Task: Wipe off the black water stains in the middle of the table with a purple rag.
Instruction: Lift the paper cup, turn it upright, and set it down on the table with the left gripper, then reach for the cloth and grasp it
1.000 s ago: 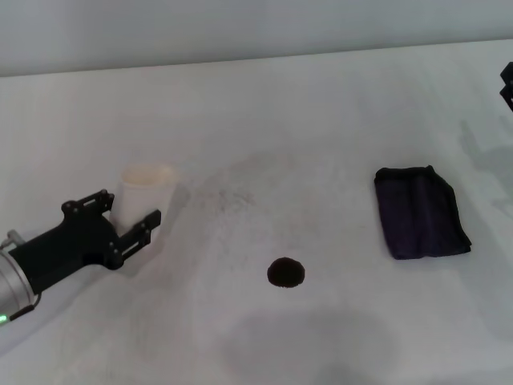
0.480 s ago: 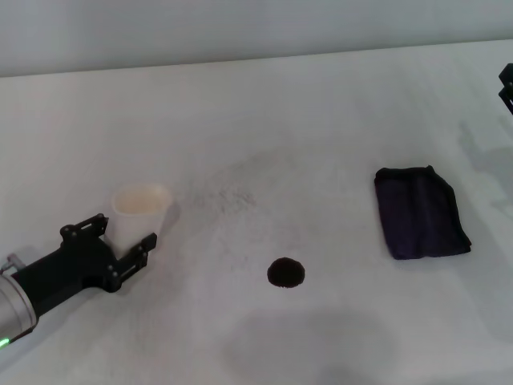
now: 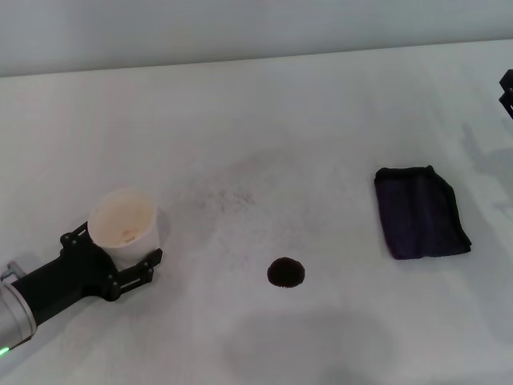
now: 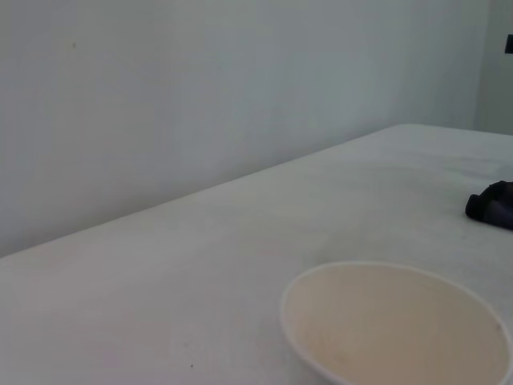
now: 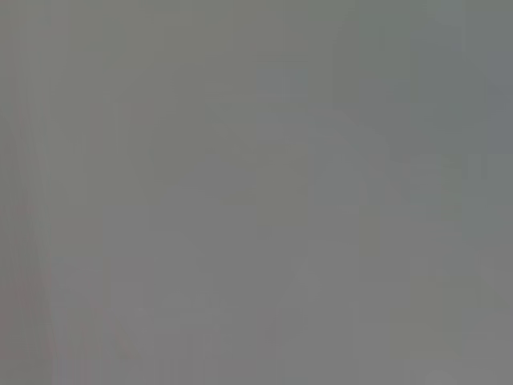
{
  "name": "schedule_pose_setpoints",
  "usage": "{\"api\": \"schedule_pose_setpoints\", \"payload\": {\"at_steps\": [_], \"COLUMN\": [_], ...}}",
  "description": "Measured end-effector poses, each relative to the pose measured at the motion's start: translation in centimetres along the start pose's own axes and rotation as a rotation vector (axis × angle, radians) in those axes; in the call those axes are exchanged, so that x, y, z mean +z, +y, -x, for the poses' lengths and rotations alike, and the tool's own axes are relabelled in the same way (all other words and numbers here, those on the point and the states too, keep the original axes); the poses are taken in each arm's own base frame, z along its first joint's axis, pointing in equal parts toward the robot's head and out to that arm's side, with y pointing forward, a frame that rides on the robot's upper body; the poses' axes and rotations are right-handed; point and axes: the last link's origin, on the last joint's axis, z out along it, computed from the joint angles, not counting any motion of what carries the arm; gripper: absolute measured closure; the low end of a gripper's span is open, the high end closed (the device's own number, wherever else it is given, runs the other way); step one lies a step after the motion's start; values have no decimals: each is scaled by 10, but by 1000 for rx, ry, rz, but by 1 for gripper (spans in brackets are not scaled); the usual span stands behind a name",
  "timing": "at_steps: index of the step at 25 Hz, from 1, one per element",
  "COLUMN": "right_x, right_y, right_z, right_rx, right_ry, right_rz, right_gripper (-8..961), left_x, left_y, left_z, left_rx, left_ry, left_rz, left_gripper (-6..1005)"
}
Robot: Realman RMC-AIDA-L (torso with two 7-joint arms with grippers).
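Left tool (image 3: pixel 116 255) releases smooth conical paper cup (image 3: pixel 123 226).

Plain pale grey wall (image 3: pixel 240 28) ahead of me, bare and evenly lit, seemingly windowless, soft light

Soft, even, dim light; a broad faint shadow lies on the tabletop (image 3: pixel 321 120) toward 6 o'clock. The right wrist view is featureless grey blur.
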Motion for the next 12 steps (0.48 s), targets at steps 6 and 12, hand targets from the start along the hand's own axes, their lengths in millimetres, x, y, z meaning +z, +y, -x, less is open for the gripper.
{"api": "schedule_pose_setpoints", "payload": {"at_steps": [6, 12], "right_x": [-1, 0], "right_y": [-1, -1], "right_z": [0, 1], "right_rx": [-4, -8], "right_ry": [1, -6], "right_rz": [-2, 3], "right_gripper": [287, 291], "left_x": [-4, -11], "left_y": [0, 5], "left_z": [3, 12], "left_rx": [17, 45], "left_ry": [-2, -15], "left_rz": [-11, -24], "left_gripper": [128, 124]}}
